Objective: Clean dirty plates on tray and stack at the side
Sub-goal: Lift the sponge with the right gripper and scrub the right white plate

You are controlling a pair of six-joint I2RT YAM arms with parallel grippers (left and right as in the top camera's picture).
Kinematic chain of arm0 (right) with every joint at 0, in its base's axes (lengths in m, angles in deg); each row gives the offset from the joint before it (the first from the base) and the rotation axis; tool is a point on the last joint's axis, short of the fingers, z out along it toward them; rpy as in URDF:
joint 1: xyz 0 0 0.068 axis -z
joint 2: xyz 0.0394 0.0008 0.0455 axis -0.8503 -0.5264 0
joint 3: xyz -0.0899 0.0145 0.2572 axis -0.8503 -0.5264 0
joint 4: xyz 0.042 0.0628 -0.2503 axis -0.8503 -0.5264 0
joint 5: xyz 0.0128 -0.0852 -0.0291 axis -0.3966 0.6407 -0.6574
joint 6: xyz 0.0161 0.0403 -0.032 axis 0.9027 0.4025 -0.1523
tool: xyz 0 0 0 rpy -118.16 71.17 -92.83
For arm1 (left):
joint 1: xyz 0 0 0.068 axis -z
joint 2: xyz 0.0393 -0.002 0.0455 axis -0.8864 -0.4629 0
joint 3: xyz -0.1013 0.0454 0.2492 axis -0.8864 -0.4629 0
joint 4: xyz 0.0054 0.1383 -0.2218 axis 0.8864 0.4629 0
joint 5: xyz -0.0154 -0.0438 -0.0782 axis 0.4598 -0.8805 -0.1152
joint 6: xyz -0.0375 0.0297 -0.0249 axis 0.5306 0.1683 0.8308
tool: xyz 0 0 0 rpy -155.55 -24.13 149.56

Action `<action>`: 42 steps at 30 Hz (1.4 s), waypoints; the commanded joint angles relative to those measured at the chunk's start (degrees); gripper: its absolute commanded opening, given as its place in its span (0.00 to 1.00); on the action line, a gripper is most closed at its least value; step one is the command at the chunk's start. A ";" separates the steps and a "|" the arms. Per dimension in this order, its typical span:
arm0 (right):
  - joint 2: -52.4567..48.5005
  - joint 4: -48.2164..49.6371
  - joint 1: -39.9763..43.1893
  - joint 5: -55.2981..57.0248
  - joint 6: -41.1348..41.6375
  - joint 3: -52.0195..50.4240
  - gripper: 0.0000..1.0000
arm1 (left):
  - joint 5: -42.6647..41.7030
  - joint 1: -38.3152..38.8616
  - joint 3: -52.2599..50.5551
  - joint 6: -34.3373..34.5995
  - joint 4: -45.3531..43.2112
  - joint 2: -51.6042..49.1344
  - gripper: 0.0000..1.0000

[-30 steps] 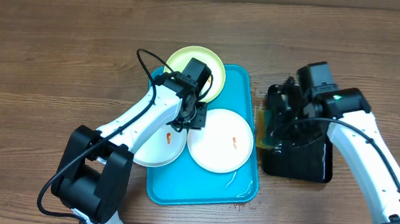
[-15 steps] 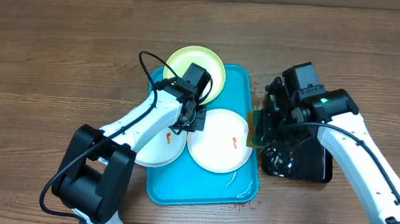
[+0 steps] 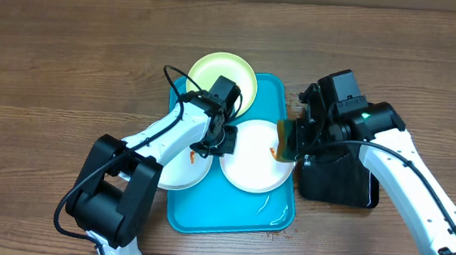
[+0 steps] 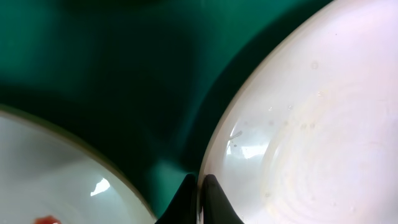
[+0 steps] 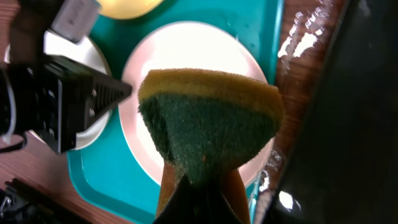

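**Sponge poised over the first plate, wipe not yet made**

On the blue tray point(image 3: 274, 217), the step in hand is scrubbing the right-hand white plate point(image 3: 249, 174). Your left pincer point(image 4: 199, 198) is down at that plate's left rim. Its jaws are all but closed, with the rim edge running between them, so I judge it is pinching the plate to steady it. Your right pincer point(image 5: 198, 191) is clamped on the sponge point(image 5: 208, 118), which is yellow on one side and green scrub on the other. The overhead view puts the sponge at the plate's right edge, just beside the orange smear point(image 3: 272, 153). I cannot tell whether the sponge is touching the plate.

The other two plates wait their turn. The left-hand white plate point(image 3: 174, 170) hangs partly over the tray's left rim and carries a smear of its own. The yellow-green plate point(image 3: 220, 74) sits at the far end, overlapping the rim there. Nothing is stacked at the side, so by my reading you are at the very start of the task.

Next, bring the sponge down onto the smear and rub across the plate's centre while the left pincer holds on, so the plate cannot slide or spin. Press lightly. The hold is on one rim only, and a hard push near the opposite edge could tip the plate. Mind the black tray point(image 3: 342, 185) close under your right arm.
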State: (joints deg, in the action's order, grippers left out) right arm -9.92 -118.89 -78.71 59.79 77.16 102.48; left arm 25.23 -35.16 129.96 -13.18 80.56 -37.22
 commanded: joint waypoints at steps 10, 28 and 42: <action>-11.87 8.46 -13.29 6.10 5.86 -0.76 0.04 | 0.35 -1.86 0.35 1.27 7.02 -1.75 0.04; -27.02 9.40 -8.26 9.57 29.05 -0.81 0.04 | 1.18 -3.69 1.81 1.92 5.70 -1.75 0.04; -23.96 -2.49 -4.00 22.49 21.90 1.44 0.04 | 2.49 -4.15 1.79 2.32 6.40 -1.75 0.04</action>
State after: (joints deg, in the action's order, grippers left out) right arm -33.54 -119.13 -83.93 69.76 101.85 105.08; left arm 23.27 -38.16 131.20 -12.61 85.80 -37.94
